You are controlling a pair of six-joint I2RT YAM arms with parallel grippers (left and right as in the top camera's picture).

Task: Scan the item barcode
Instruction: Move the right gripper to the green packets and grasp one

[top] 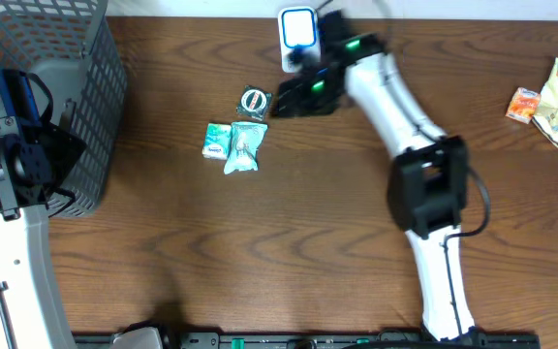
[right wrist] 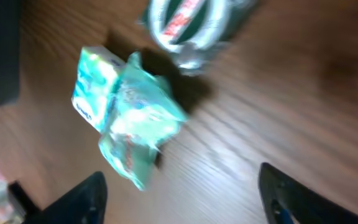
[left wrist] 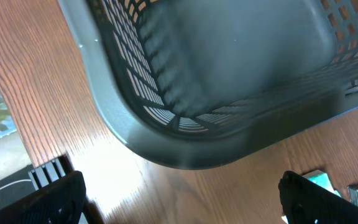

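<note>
Near the table's far middle lie a round green-and-white item (top: pixel 255 102) and two teal packets (top: pixel 219 141) (top: pixel 245 147). A white and blue barcode scanner (top: pixel 298 32) stands at the back edge. My right gripper (top: pixel 281 105) hovers just right of the round item, open, with nothing between its fingers. The blurred right wrist view shows a teal packet (right wrist: pixel 129 118) and the round item (right wrist: pixel 188 25) ahead of the open gripper (right wrist: pixel 180 174). My left gripper (left wrist: pixel 182 180) is open and empty over the basket.
A grey mesh basket (top: pixel 85 87) (left wrist: pixel 185 124) stands at the far left, with the left arm (top: pixel 3 155) over it. Snack packets (top: pixel 555 102) lie at the far right. The right arm (top: pixel 424 184) reaches diagonally from the front edge.
</note>
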